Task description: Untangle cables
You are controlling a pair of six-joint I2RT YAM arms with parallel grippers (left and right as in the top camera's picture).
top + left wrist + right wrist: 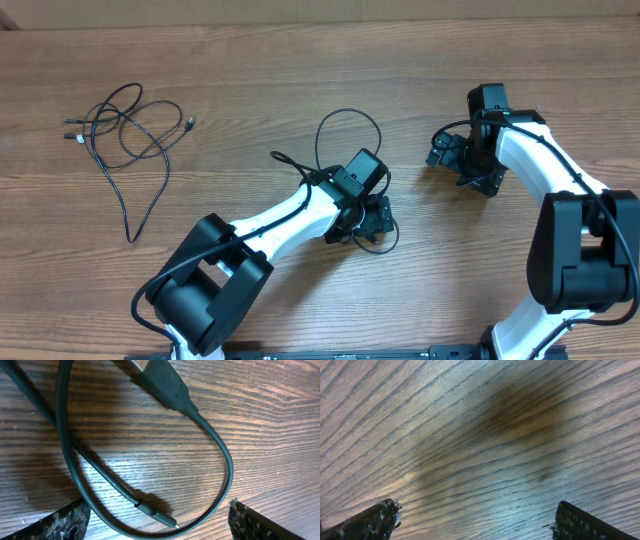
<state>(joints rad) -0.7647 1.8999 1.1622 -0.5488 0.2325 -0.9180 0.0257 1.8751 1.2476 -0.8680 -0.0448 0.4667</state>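
**Item:** cables, black, thin, matte.

**Location:** The tangled bundle (125, 130) lay at ten o'clock on the tabletop (300, 60) in loose crossing loops. The single cable (229, 467) was curled at centre beneath the left claw (161, 522), its plug (165, 382) at twelve o'clock in the wrist view.

**Claws:** The left claw gaped wide and gripped nothing. The right claw (480, 522) did likewise over bare wood at three o'clock.

**Handling note:** The step was judged to be getting ready to grip the single cable. Lower straight down so no finger snags the curl. Afterwards, pinch a bundle strand near an end, away from crossings.
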